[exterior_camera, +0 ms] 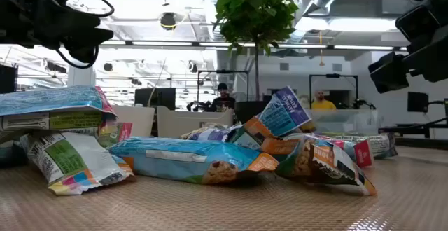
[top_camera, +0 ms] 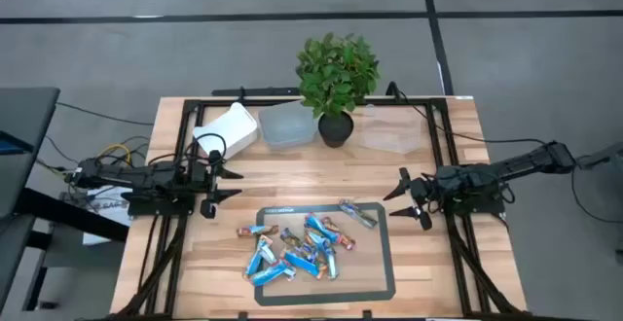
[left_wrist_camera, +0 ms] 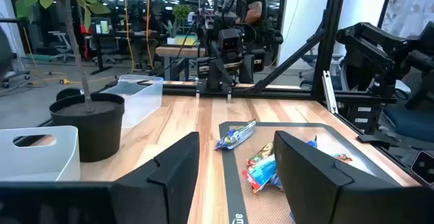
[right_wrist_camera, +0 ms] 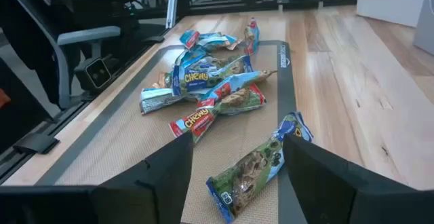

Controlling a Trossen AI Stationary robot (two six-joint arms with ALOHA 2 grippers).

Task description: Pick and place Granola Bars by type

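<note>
Right wrist view, near to far: right gripper (right_wrist_camera: 234,176) about half open, holding nothing, just short of a lone green-blue granola bar (right_wrist_camera: 261,164) on the mat (right_wrist_camera: 122,139), pile (right_wrist_camera: 207,81) beyond. Looks like first pick pending; next needs a drop onto it. Left gripper (left_wrist_camera: 234,176) about half open too, waiting.

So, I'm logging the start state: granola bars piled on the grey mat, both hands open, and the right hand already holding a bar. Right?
Not quite: the right hand holds nothing. The high view shows it open beside the mat, clear of the granola bars. The left hand is open too.
</note>
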